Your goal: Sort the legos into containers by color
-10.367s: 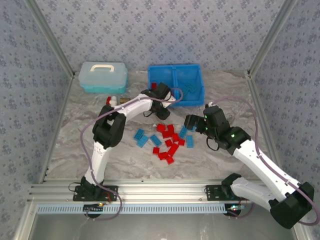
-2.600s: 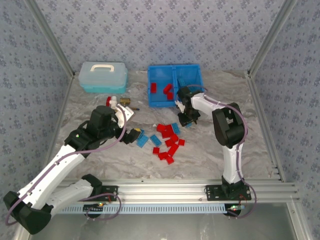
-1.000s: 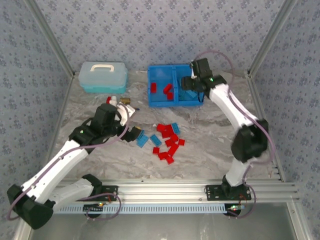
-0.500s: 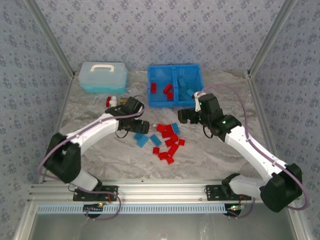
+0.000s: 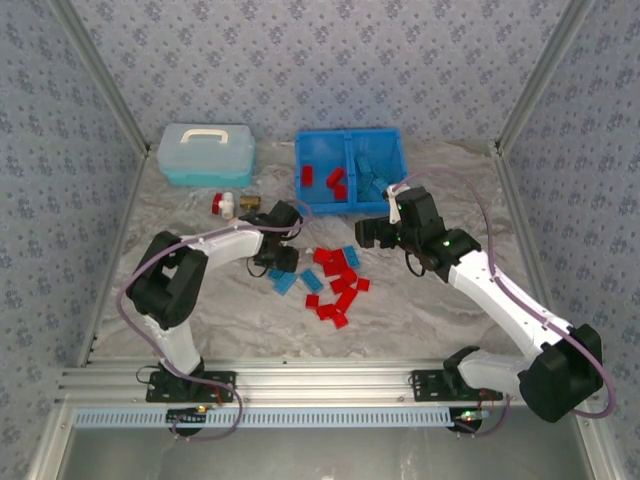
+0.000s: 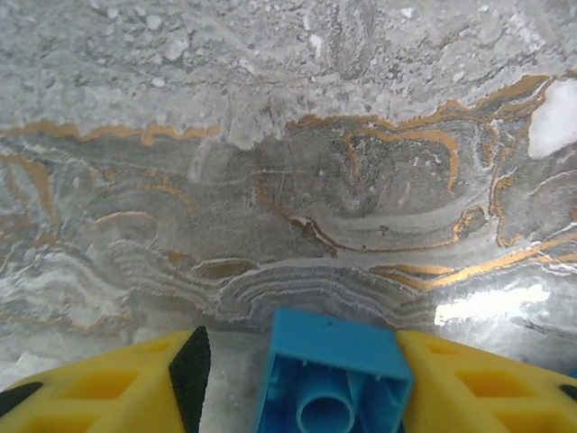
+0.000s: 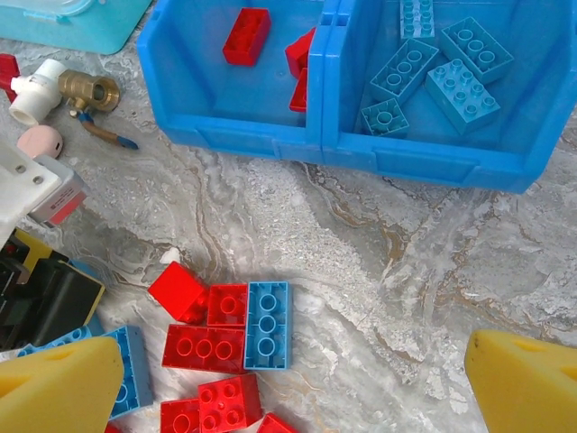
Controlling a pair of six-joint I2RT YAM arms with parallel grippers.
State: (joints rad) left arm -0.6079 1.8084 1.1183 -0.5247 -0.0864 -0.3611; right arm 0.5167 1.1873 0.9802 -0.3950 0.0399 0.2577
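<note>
Red and blue legos (image 5: 335,285) lie in a loose pile mid-table. My left gripper (image 5: 285,258) is at the pile's left edge. In the left wrist view a blue lego (image 6: 334,379) sits between the left gripper's (image 6: 302,347) jaws, hollow underside towards the camera. It touches the right finger, and a gap is left at the black left pad (image 6: 192,370). My right gripper (image 5: 372,233) hovers right of the pile, with the right gripper's (image 7: 288,352) jaws wide open and nothing between them, above a blue lego (image 7: 268,325). The blue bin (image 5: 350,205) holds red legos (image 5: 335,180) on the left and blue legos (image 5: 372,180) on the right.
A pale-blue lidded case (image 5: 205,155) stands at the back left. Between the case and my left arm lie a red-and-white valve (image 5: 225,203), a brass fitting (image 7: 90,90) and a pink disc (image 7: 41,142). Metal rails edge the table.
My left gripper has reached right to the blue legos and is closing its jaws around one. My right arm has swung from over the bin down beside the pile, and its jaws have opened wide.
</note>
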